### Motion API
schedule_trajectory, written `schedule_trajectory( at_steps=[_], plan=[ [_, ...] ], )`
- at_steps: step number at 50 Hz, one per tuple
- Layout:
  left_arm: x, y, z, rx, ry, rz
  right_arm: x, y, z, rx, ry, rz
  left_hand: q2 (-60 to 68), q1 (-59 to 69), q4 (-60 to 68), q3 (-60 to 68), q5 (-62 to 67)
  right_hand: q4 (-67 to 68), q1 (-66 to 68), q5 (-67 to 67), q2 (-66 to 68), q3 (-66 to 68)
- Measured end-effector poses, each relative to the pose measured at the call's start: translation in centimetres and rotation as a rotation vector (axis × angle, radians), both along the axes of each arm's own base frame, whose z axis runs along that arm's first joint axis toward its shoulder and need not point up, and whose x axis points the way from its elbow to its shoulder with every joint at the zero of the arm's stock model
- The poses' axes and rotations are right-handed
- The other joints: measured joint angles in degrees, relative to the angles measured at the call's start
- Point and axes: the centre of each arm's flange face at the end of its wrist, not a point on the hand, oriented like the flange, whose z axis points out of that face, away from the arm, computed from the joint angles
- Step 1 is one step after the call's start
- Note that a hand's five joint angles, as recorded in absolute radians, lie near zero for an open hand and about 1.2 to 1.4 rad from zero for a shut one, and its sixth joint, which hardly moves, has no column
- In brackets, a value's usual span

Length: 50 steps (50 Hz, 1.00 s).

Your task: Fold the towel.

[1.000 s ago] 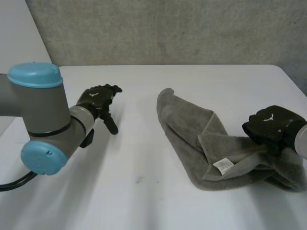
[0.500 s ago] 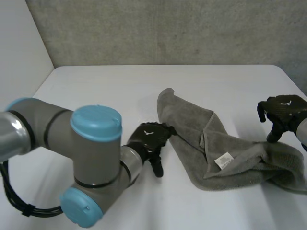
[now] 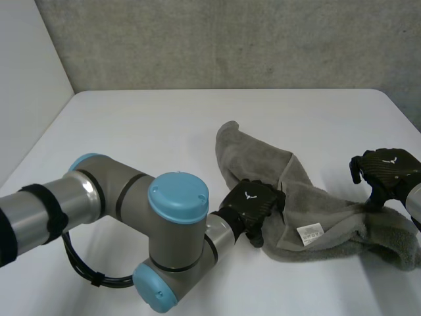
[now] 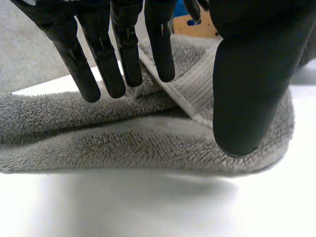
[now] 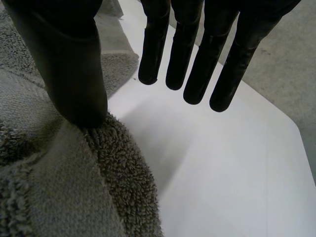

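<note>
We see a crumpled towel (image 3: 253, 161) on the desk (image 3: 145, 131), left hand (image 3: 253, 205) over its near edge, right hand (image 3: 385, 172) at its end — both spread, gripping nothing — so closing could snag several bunched layers.

White table (image 3: 145, 131) carries a crumpled grey towel (image 3: 316, 204), lying in a long bunch from under the left hand (image 3: 253, 204) to the thumb of the right hand (image 3: 388, 168).
</note>
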Motion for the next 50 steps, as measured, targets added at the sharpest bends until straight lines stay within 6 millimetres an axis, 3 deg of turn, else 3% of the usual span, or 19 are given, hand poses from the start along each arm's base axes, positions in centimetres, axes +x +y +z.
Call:
schedule_trajectory(
  at_steps=[11,20,34,41,50],
  plan=[
    [-0.2,-0.1,-1.2,-0.06,-0.062,-0.024,-0.4,-0.2,-0.1,0.004,-0.009,-0.002,1.41,1.39,1.44,1.44,1.41,0.0,-0.26,-0.01,0.0,0.0],
    [-0.2,-0.1,-1.7,-0.057,-0.068,-0.023,-0.4,-0.2,-0.1,0.006,-0.017,0.007,16.4,16.31,16.53,16.4,16.45,0.0,-0.26,-0.02,0.0,0.0],
    [-0.4,-0.3,-2.5,-0.05,-0.075,-0.023,-0.4,-0.1,-0.2,0.01,-0.017,0.008,19.35,19.14,19.43,19.35,19.27,0.0,-0.26,0.0,0.0,0.0],
    [-0.5,-0.5,-2.2,-0.059,-0.067,-0.017,-0.4,-0.1,-0.2,0.011,-0.017,0.007,32.53,31.48,32.62,32.39,32.04,0.0,-0.26,-0.03,0.0,0.0],
    [-0.8,-1.2,-0.7,-0.106,-0.05,0.017,-0.4,0.0,-0.1,0.01,-0.018,0.011,36.82,34.21,36.85,36.75,35.52,0.0,-0.26,0.0,0.0,0.0]
  ],
)
